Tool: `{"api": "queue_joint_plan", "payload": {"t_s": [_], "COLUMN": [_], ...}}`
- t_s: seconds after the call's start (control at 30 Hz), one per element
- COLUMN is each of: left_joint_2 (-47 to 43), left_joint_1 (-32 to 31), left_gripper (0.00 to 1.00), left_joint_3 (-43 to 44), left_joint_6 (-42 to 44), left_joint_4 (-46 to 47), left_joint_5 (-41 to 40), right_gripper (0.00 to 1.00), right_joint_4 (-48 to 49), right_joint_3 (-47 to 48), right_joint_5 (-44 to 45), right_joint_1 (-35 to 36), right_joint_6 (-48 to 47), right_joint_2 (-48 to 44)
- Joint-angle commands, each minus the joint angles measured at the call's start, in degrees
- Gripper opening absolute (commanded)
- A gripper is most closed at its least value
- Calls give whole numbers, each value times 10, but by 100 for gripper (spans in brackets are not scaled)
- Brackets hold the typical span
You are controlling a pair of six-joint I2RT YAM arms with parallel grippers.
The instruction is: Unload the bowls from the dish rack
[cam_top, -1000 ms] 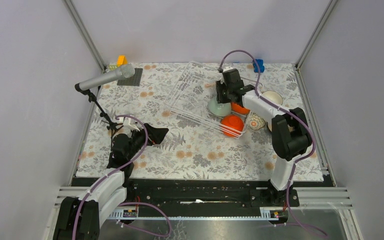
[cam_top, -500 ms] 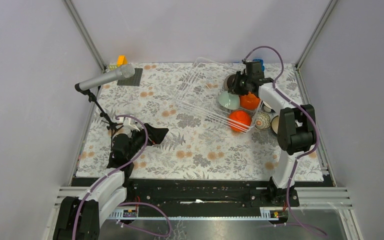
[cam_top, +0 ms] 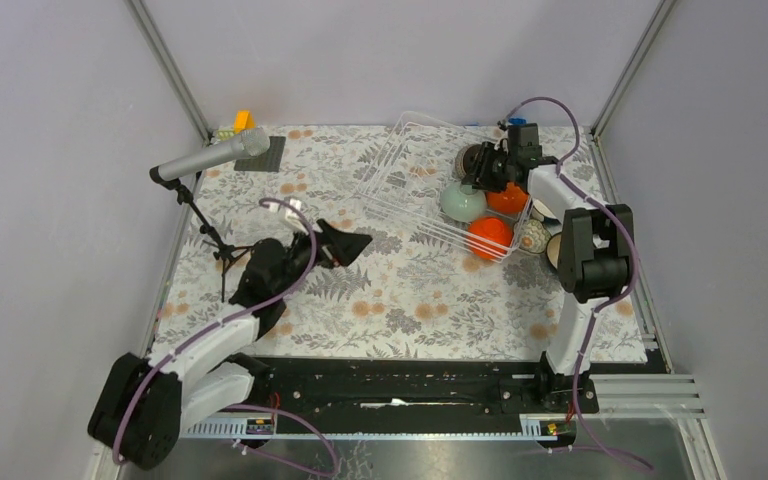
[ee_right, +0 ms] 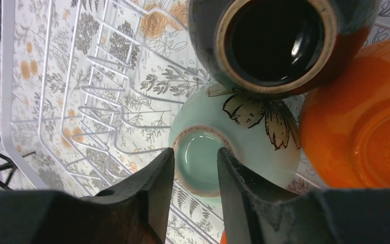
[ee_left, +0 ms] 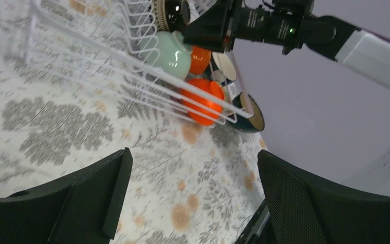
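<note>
Top external: two orange bowls (cam_top: 490, 237), one mint bowl (cam_top: 462, 203); left gripper (ee_left: 193, 198), right gripper (ee_right: 194, 160) parted.

Closed in on three sides, evenly lit.
Pale lilac-grey walls (cam_top: 400, 50) joined by bare metal posts (cam_top: 170, 68) (slanting in the overhead view); flowered tablecloth (cam_top: 410, 300) below, black rail (cam_top: 410, 385) along its near edge.

Rack (cam_top: 392, 176) stands on the table (cam_top: 400, 300), at the far right. Four bowls sit in its right end: back bowl (cam_top: 470, 160) at the far side; left bowl (cam_top: 460, 203) before it; right bowl (cam_top: 508, 198) just right of the left bowl; front bowl (cam_top: 490, 237) at the near corner. Outer bowl (cam_top: 528, 238) lies on the table, just right of the front bowl. Mat (cam_top: 264, 156) lies at the far left corner, blocks (cam_top: 240, 122) behind it, mic stand (cam_top: 200, 210) before it.
</note>
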Motion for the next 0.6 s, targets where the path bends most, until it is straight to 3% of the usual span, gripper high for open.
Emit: {"api": "queue_joint_plan", "payload": {"t_s": [0.0, 0.23, 0.4, 0.57], "left_joint_2": [65, 66, 4, -60], "left_joint_1": [-20, -24, -24, -23], "left_gripper": [99, 98, 99, 99], "left_joint_3": [64, 63, 44, 20], "left_joint_6": [-40, -49, -38, -41], "left_joint_4": [8, -20, -89, -143], "left_joint_5": [-49, -80, -134, -190], "right_gripper": [47, 42, 42, 42], "right_joint_4": [-43, -115, -102, -115], "right_joint_3": [-30, -3, 4, 89], "right_joint_5": [42, 128, 124, 121], "right_joint_1": [27, 114, 178, 248], "right_joint_6": [-68, -108, -92, -68], "right_joint_2": [-38, -26, -7, 51]}}
